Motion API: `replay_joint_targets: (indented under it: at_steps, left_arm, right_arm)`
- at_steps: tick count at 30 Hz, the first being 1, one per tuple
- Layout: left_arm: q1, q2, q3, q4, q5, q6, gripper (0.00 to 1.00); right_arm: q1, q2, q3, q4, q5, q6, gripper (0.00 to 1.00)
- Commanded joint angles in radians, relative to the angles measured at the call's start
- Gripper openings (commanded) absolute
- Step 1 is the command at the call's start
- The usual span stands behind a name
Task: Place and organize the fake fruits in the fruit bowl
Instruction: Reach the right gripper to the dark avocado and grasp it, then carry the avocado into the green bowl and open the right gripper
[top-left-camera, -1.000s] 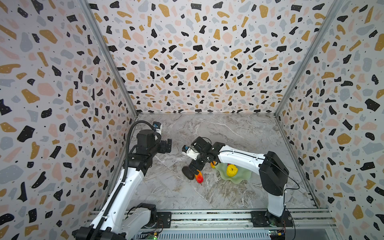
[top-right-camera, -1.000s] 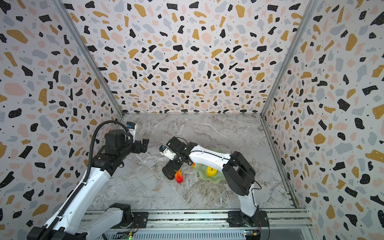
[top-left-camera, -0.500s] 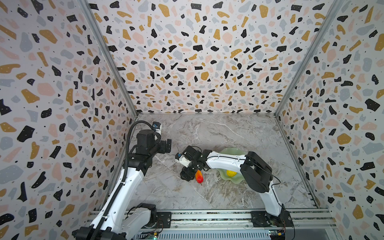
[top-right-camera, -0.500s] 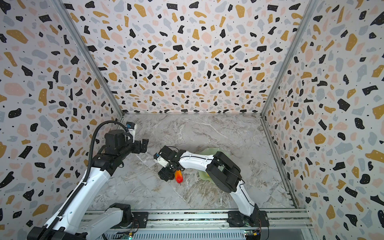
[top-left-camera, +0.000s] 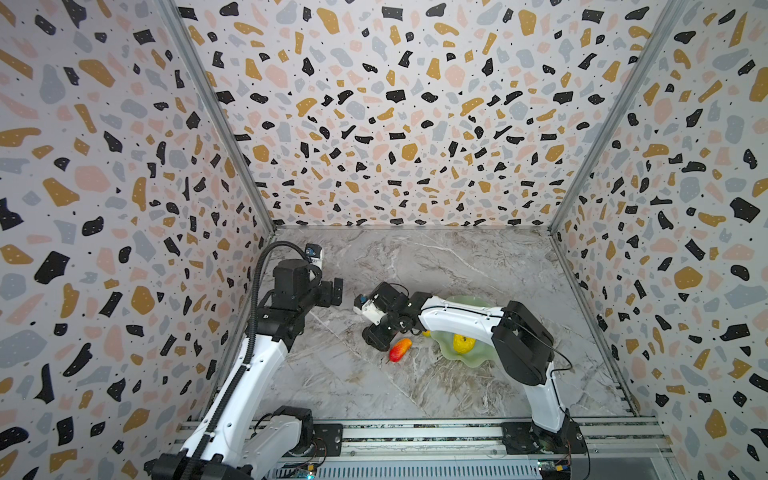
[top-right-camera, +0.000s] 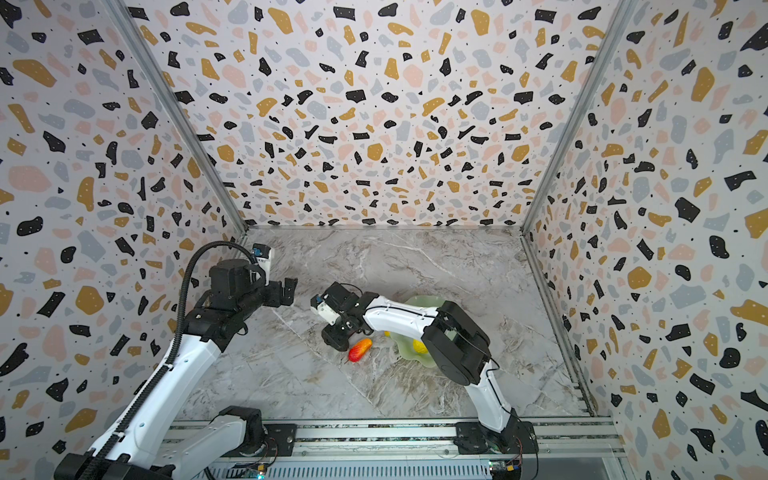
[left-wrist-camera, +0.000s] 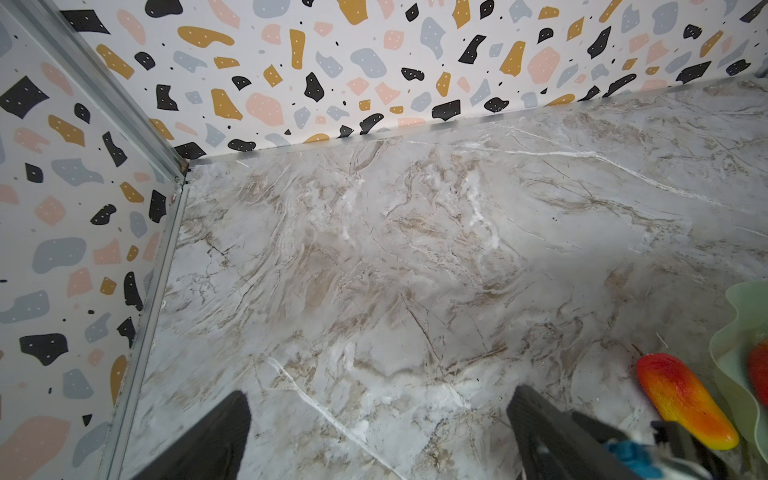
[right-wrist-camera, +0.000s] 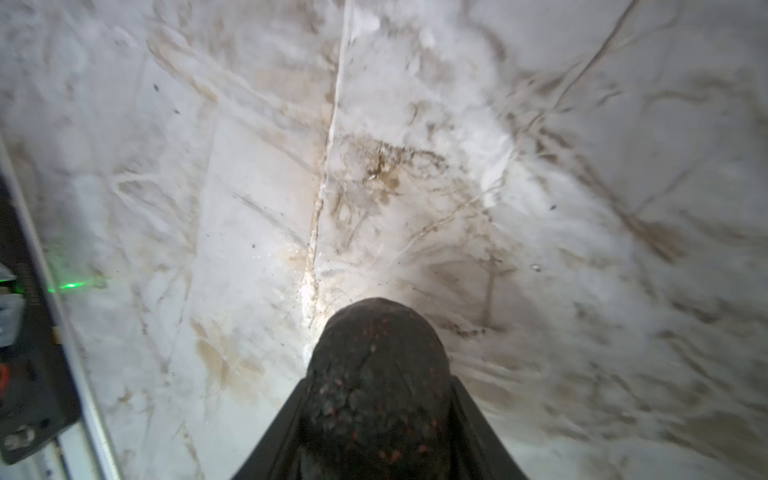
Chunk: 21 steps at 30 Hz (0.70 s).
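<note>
You had on hand: one grey marble tabletop (top-left-camera: 457, 266); three speckled terrazzo walls (top-left-camera: 395, 104), back and both sides; two metal corner posts (top-left-camera: 218, 112), upright.

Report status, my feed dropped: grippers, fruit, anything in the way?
Left gripper open, empty. Right gripper closed on dark oval fruit. Red-orange fruit lies loose between it and fruit bowl.

place: robot test cell | cues: terrazzo-print walls (top-left-camera: 374, 124), aluminium rail (top-left-camera: 415, 434)

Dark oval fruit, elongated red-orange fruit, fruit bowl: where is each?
dark oval fruit (right-wrist-camera: 378, 365): right wrist view, pebbled middle.
elongated red-orange fruit (top-left-camera: 400, 349): a top view, mid-body.
fruit bowl (left-wrist-camera: 752, 299): left wrist view, wavy rim.
</note>
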Motion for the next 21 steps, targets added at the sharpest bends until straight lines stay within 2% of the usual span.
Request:
replay_joint_targets:
  at_steps: [1,12,21]
  left_arm:
    - [0.005,-0.018,-0.002,0.018,-0.008,0.001,1.00]
    - [0.005,-0.016,-0.001,0.019,-0.008,0.001,1.00]
    - [0.005,-0.013,0.001,0.018,0.000,0.002,1.00]
  right_arm:
    - [-0.081,-0.183,-0.008,0.010,-0.038,0.020,0.24]
    - [-0.285,-0.454,-0.249,-0.129,0.171,0.017,0.22]
    - [-0.346,-0.545,-0.447,-0.057,0.168,0.046,0.21]
